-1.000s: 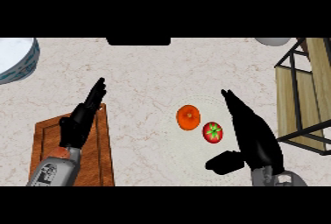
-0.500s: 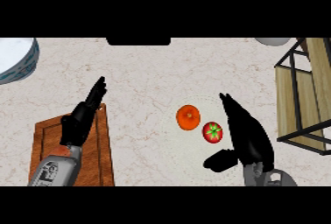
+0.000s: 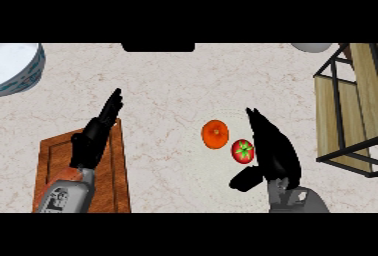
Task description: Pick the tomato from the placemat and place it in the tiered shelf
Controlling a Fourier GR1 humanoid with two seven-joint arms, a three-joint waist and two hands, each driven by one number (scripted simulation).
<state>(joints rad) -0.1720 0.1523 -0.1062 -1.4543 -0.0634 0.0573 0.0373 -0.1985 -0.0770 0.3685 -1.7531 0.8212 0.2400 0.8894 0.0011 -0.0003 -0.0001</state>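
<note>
Where the faint round placemat (image 3: 221, 172) lies on the counter, red tomato (image 3: 243, 150) with green star-shaped calyx, beside an orange (image 3: 215, 134), just left of the right hand (image 3: 272, 150), fingers straight, together, holding nothing.

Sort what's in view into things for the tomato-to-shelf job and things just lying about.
For the job: tomato, placemat, shelf, right hand open beside the tomato.

Lying about: orange, wooden board, bowl, left hand resting open over the board.
</note>
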